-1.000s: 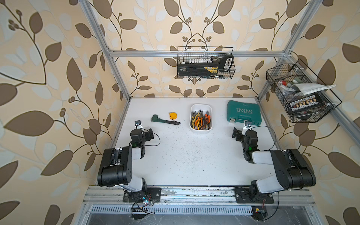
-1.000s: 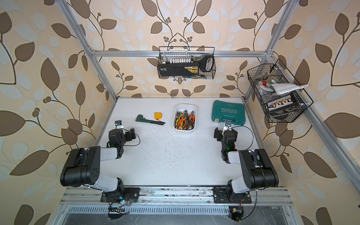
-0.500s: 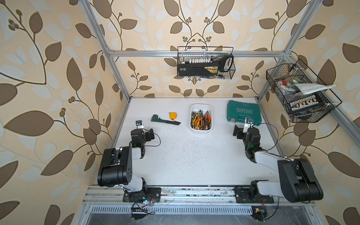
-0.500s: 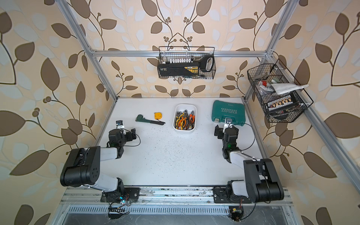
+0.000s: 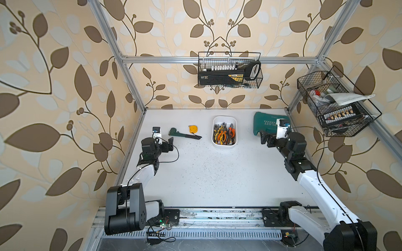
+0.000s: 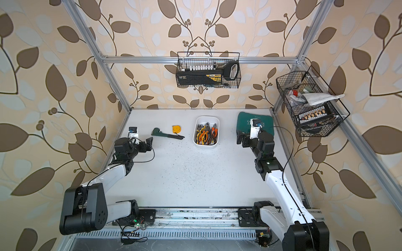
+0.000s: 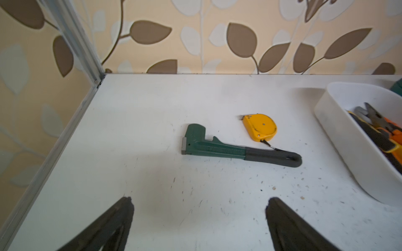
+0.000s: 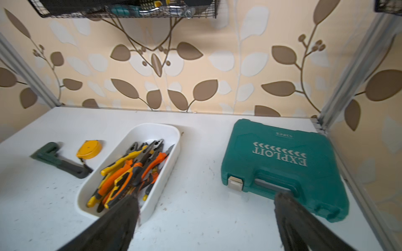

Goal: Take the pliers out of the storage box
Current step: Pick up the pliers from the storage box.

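Inspecting the cell, we find both grippers empty, jaws spread wide. The right gripper hangs over bare tabletop. The white storage box lies just ahead of its inner finger and the teal tool case just ahead of its outer finger. The pliers all lie inside the box, none lifted. The left gripper faces the green pipe wrench and the yellow tape measure, with the box off to its side.

Risks, in our judgement:
- The pliers are piled crosswise with handles interlocked, so lifting one may drag a neighbour or tip the light, smooth-walled plastic tub.
- The rubbery orange, yellow and black handles should grip well, but the grey steel noses are slick and tapered.
- A wide-open descent may strike the tub's rounded rim.
- The hard case and its metal latch sit close to the outer finger.
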`<control>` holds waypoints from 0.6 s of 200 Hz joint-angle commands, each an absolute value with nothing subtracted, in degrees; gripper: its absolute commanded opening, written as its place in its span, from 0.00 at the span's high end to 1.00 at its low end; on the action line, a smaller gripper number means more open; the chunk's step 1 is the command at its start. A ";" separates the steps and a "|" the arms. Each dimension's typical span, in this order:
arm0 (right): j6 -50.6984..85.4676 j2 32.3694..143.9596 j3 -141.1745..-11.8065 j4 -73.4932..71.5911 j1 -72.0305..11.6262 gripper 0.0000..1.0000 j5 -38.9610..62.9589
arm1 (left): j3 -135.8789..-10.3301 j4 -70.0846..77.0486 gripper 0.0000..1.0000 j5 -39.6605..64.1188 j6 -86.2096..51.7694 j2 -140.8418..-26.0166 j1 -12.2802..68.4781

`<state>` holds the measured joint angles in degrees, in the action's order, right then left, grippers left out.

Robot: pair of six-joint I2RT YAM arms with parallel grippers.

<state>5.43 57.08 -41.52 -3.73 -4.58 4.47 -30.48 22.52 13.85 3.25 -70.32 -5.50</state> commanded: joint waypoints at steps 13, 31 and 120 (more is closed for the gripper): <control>14.59 62.07 -49.87 7.23 -8.19 0.00 7.96 | -35.73 12.43 0.01 25.60 10.22 -67.12 -3.47; 18.97 65.60 -53.92 10.96 -11.08 0.00 4.33 | -38.78 9.01 0.01 28.53 12.29 -67.80 -2.50; 29.75 90.56 -75.31 27.83 -21.49 0.00 -2.46 | -53.60 -8.54 0.01 36.74 20.27 -75.67 9.79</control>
